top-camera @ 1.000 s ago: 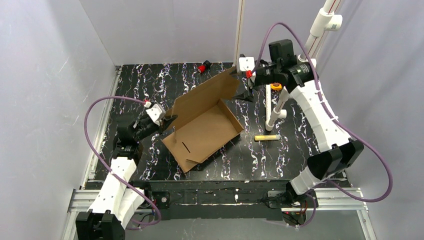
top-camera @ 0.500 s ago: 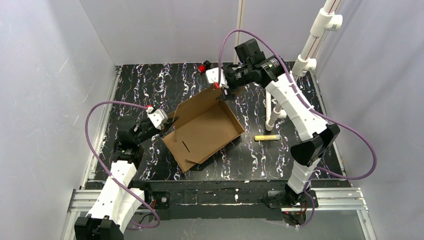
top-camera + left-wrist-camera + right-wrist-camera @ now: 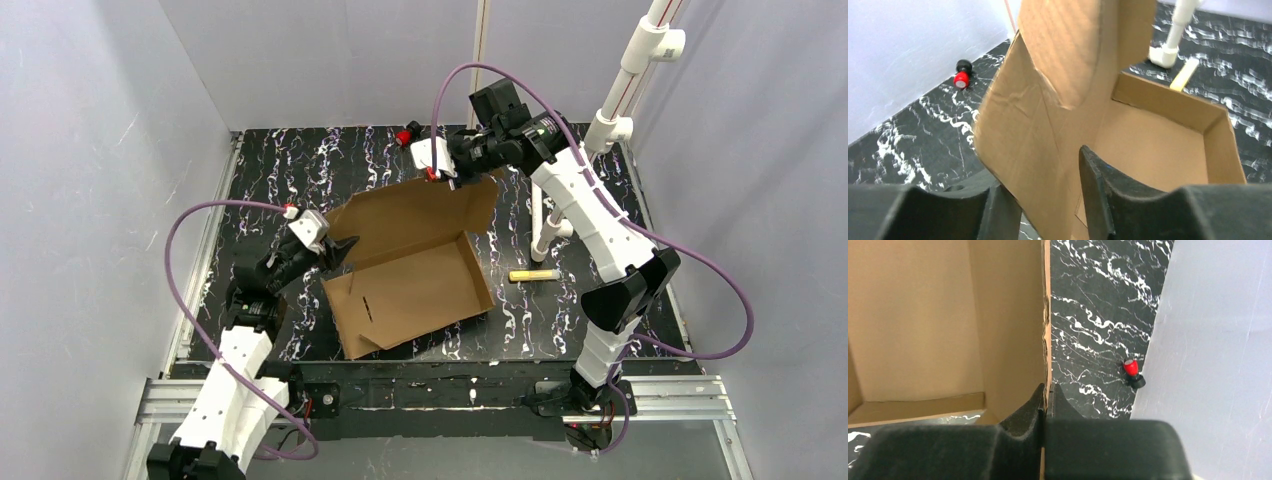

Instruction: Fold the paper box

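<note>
One paper box point(image 3: 410, 275) open on the marbled table point(image 3: 300, 170), far lid edge clamped in the right gripper point(image 3: 455, 180), left gripper point(image 3: 340, 250) fingers apart astride its left flap, one yellow stick point(image 3: 533, 274) right of it, one red-capped knob point(image 3: 407, 133) behind.

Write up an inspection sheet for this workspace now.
Surface: black white-veined marbled tabletop, carrying the box and loose items.
Job's things: plain brown corrugated cardboard box, shallow tray formed, lid flap lifted at the far side.
Clutter: small red-and-black knob by the far wall; flat yellow stick right of the box; white plastic pipe stand.
Grippers: left gripper open, straddling cardboard at the box's left end; right gripper shut on the lid flap's edge.
Cables: purple cables loop off both arms, clear of the box.
Surroundings: plain pale walls on three sides.
</note>
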Robot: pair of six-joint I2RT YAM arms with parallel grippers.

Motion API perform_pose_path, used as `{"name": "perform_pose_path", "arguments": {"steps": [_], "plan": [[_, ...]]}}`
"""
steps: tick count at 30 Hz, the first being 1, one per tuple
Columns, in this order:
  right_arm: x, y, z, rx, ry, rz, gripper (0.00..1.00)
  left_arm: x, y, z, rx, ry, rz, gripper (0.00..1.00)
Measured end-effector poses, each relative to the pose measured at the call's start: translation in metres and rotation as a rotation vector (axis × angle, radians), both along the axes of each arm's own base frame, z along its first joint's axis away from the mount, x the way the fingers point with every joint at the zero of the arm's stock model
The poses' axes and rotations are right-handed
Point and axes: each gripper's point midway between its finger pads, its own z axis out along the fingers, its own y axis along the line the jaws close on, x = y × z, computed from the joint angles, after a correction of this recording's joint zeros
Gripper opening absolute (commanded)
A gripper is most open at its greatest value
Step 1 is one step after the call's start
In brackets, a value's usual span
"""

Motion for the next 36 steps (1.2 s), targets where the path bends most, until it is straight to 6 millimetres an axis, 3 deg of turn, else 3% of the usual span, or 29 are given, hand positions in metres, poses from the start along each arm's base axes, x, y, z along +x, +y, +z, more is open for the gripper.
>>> {"name": "perform_pose_path", "arguments": {"steps": [3,5,9,12,16,20,23,32,36], "plan": [[0.008,-0.002,0.002,0.005,0.012,-0.064,0.01,-0.001,0.011,0.01,-0.076,0.054,0.111,0.68],[0.015,-0.004,0.004,0.014,0.012,-0.107,0.01,-0.006,0.021,0.019,-0.128,0.09,0.188,0.72],[0.026,-0.012,0.01,0.039,0.019,-0.187,0.01,-0.024,0.05,0.048,-0.262,0.175,0.4,0.6],[0.031,-0.017,0.011,0.052,0.033,-0.224,0.01,-0.041,0.069,0.058,-0.367,0.248,0.534,0.57],[0.035,-0.019,0.003,0.053,0.056,-0.256,0.01,-0.048,0.073,0.026,-0.447,0.449,0.62,0.54],[0.036,-0.019,-0.007,0.042,0.08,-0.269,0.01,-0.048,0.052,-0.012,-0.501,0.65,0.566,0.54],[0.035,-0.019,-0.01,0.039,0.089,-0.272,0.01,-0.043,0.04,-0.028,-0.515,0.74,0.525,0.55],[0.037,-0.018,-0.007,0.052,0.086,-0.275,0.01,0.013,0.023,-0.056,-0.527,0.786,0.466,0.58],[0.035,-0.017,-0.007,0.055,0.094,-0.27,0.01,0.026,0.023,-0.063,-0.535,0.757,0.467,0.58]]}}
